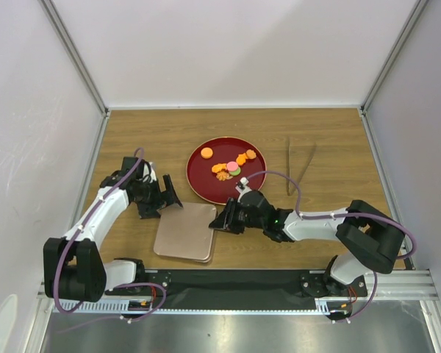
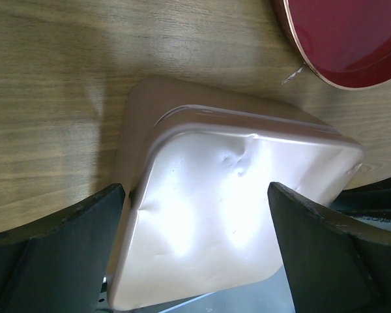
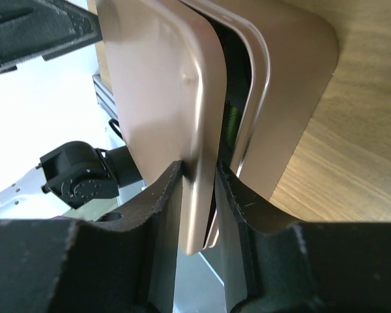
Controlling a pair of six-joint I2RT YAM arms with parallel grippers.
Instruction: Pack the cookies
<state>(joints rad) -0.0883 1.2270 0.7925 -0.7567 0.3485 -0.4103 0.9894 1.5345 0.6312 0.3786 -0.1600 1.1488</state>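
Observation:
Several cookies [image 1: 231, 168], mostly orange with a pink and a green one, lie on the red plate [image 1: 206, 185]; one orange cookie [image 1: 206, 153] sits apart. A pinkish-brown metal lid [image 1: 184, 232] covers a matching tin near the front edge. My right gripper [image 1: 222, 219] is shut on the lid's right edge. In the right wrist view the right gripper [image 3: 199, 171] pinches the lid [image 3: 156, 85], tilted up off the tin [image 3: 293, 98], with a dark gap between them. My left gripper [image 1: 165, 198] is open at the lid's far left corner. In its wrist view the left gripper [image 2: 195, 202] hangs over the lid [image 2: 234, 215], holding nothing.
Metal tongs [image 1: 298, 165] lie on the wooden table to the right of the plate. The plate's rim [image 2: 339, 72] is close beyond the tin. White walls enclose the table on three sides, and the black base rail [image 1: 228, 279] runs along the near edge.

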